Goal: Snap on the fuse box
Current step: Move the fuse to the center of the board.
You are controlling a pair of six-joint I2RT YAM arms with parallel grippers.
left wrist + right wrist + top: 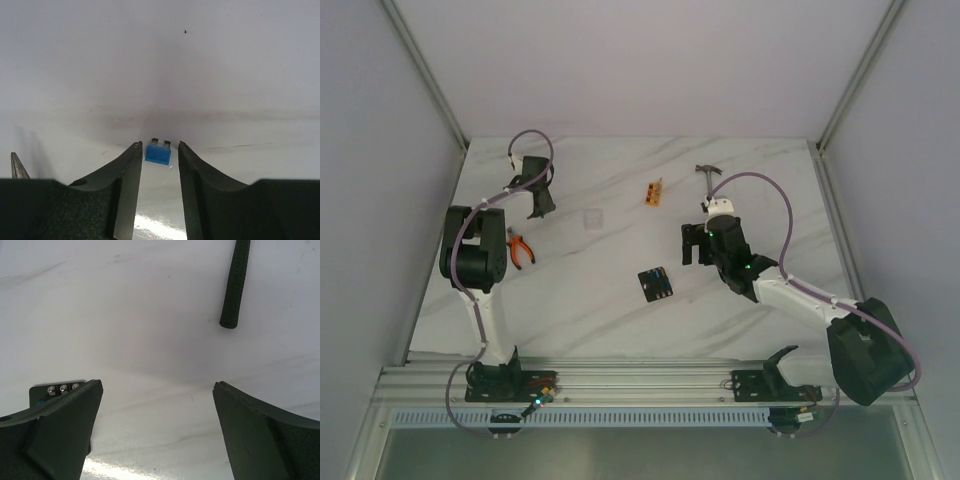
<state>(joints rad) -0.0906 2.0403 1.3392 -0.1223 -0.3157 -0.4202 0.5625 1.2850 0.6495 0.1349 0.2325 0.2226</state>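
Note:
The fuse box (656, 284), a small black square with tiny blue fuses on top, lies flat on the marble table, a little in front of the centre. Only its corner (54, 390) shows in the right wrist view, behind my left finger. My right gripper (693, 246) hangs just right of and behind the box, wide open and empty (157, 385). My left gripper (538, 208) is at the far left, away from the box. Its jaws (159, 145) stand narrowly apart. A loose blue fuse (158, 153) lies on the table just past their tips, not gripped.
A small clear square piece (592, 218) lies left of centre. An orange block (654, 191) and a hammer (710, 178) lie at the back; the hammer's handle (236, 285) shows in the right wrist view. Orange-handled pliers (520, 248) lie by the left arm.

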